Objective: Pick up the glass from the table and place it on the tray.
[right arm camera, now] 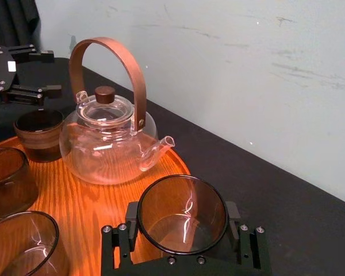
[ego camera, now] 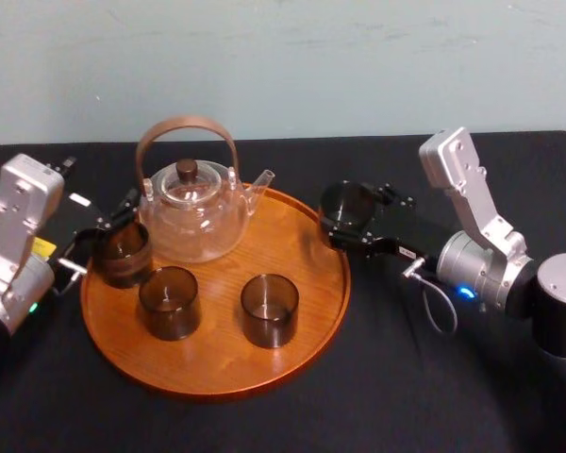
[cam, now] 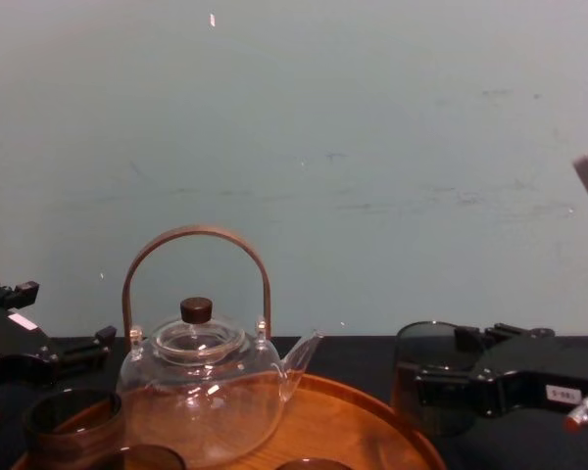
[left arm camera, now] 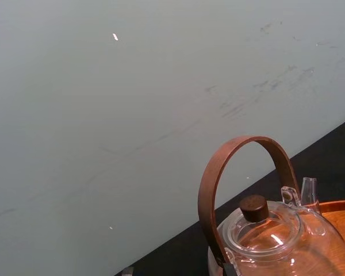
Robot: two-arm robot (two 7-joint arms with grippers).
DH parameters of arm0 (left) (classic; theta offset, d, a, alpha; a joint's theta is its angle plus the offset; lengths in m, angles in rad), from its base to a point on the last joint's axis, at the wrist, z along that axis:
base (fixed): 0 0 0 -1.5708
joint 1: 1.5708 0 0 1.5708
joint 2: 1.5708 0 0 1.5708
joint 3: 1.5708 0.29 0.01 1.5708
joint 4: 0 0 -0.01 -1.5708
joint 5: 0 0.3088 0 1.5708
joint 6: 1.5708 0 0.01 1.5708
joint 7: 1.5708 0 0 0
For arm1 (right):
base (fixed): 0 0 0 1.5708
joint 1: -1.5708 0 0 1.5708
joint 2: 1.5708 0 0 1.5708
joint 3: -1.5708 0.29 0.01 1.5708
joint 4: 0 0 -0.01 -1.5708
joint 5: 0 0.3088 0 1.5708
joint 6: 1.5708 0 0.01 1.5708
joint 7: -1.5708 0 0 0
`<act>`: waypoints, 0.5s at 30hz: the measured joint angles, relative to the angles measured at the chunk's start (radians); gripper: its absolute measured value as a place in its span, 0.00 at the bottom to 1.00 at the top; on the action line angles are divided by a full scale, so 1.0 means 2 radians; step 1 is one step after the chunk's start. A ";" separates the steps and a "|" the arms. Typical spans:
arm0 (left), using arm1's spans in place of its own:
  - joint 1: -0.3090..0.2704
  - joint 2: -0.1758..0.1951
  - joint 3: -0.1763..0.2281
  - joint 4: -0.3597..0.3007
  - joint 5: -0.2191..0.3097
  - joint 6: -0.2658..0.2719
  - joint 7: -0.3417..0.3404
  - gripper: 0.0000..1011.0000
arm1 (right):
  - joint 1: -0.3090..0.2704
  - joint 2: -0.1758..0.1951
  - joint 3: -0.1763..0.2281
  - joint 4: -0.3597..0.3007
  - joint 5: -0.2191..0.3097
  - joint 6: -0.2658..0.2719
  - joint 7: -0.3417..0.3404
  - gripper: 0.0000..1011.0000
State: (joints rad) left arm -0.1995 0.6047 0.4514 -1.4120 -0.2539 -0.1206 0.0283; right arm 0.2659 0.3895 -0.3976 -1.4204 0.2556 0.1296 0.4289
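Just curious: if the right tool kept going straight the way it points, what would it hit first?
Probably the teapot, at its spout; the right tool, gripping a glass, aims toward it, though depth is unclear.

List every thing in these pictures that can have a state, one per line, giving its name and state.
Held glass: upright, empty, gripped at the right rim of the tray.
Right hand: shut on the held glass.
Left glass: standing on the tray, empty.
Left hand: open, near the left glass.
Front-left glass: standing on the tray, empty.
Front-right glass: standing on the tray, empty.
Teapot: upright on the tray, lid on.
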 joint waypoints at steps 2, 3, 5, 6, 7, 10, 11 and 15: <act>0.000 0.000 0.000 0.000 0.000 0.000 0.000 0.99 | 0.003 -0.002 -0.002 0.004 0.000 0.000 0.001 0.89; 0.000 0.000 0.000 0.000 0.000 0.000 0.000 0.99 | 0.004 -0.002 -0.002 0.005 0.000 0.000 0.001 0.89; 0.000 0.000 0.000 0.000 0.000 0.000 0.000 0.99 | 0.006 -0.004 -0.004 0.008 0.000 -0.001 0.002 0.89; 0.000 0.000 0.000 0.000 0.000 0.000 0.000 0.99 | 0.008 -0.005 -0.006 0.010 0.000 -0.001 0.003 0.89; 0.000 0.000 0.000 0.000 0.000 0.000 0.000 0.99 | 0.009 -0.005 -0.007 0.011 0.000 -0.001 0.004 0.89; 0.000 0.000 0.000 0.000 0.000 0.000 0.000 0.99 | 0.012 -0.008 -0.010 0.015 0.000 -0.002 0.005 0.89; 0.000 0.000 0.000 0.000 0.000 0.000 0.000 0.99 | 0.013 -0.009 -0.010 0.015 0.000 -0.001 0.005 0.89; 0.000 0.000 0.000 0.000 0.000 0.000 0.000 0.99 | 0.018 -0.013 -0.015 0.022 -0.001 -0.001 0.005 0.89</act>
State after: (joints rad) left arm -0.1995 0.6046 0.4514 -1.4120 -0.2539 -0.1205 0.0283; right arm 0.3012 0.3626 -0.4285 -1.3769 0.2530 0.1269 0.4383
